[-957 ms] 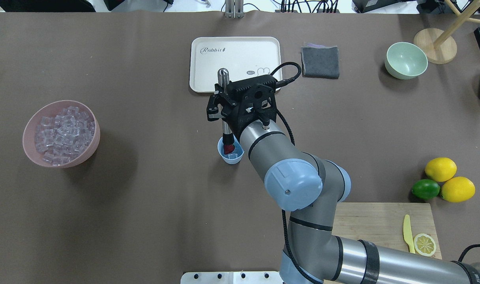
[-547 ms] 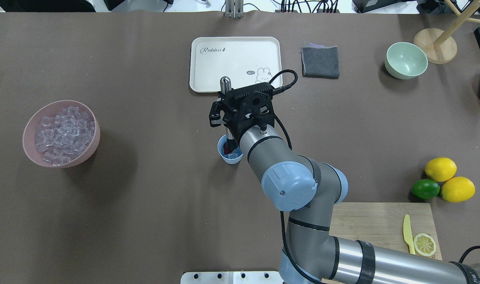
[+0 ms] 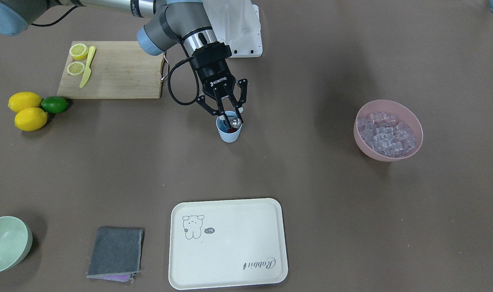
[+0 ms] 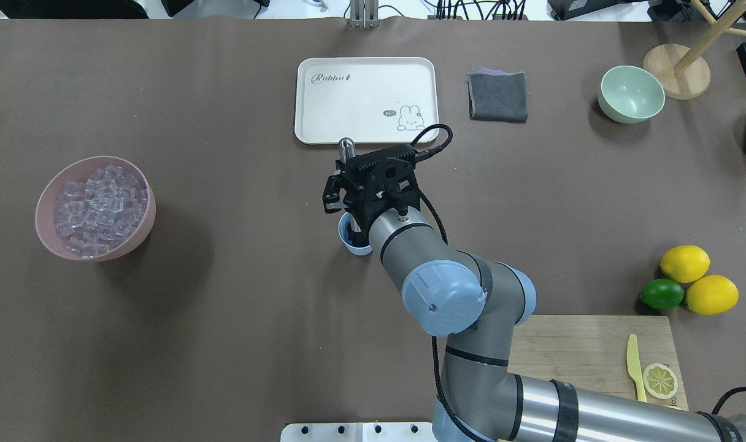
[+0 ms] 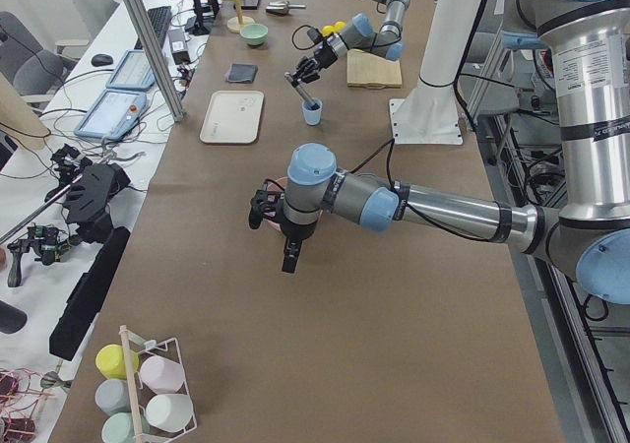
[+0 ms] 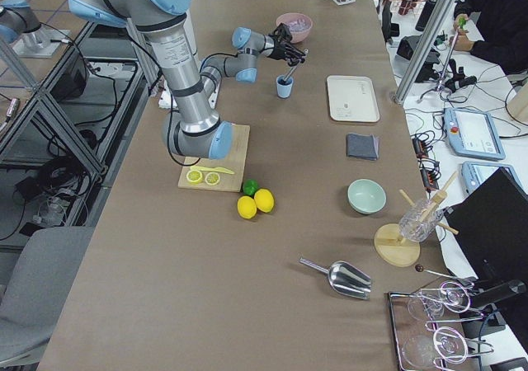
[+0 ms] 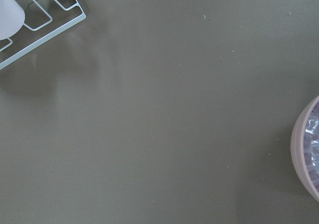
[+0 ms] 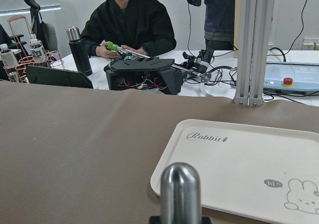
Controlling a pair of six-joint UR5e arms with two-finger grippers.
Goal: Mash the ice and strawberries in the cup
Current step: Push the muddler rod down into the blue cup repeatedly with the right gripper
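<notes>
My right claw [image 3: 229,117] is pinched tight on a metal muddler [image 3: 236,121]. The muddler leans a little, and its low end is down inside the pale-blue cup [image 3: 229,134]. The cup stands upright near the middle of the brown table [image 3: 311,174]. I can see a bit of red in the cup, right by the muddler. That is the strawberry [image 3: 230,130]. From my right wrist camera I only see the round shiny top of the muddler, with the cream rabbit tray [image 4: 348,98] past it.

The ice [image 3: 386,129] is heaped in the pink bowl [image 3: 374,153], well apart from the cup, over on my left side. I cannot tell if any ice is in the cup.

My left claw [image 5: 288,256] hangs above bare table near the pink bowl. It is open.
</notes>
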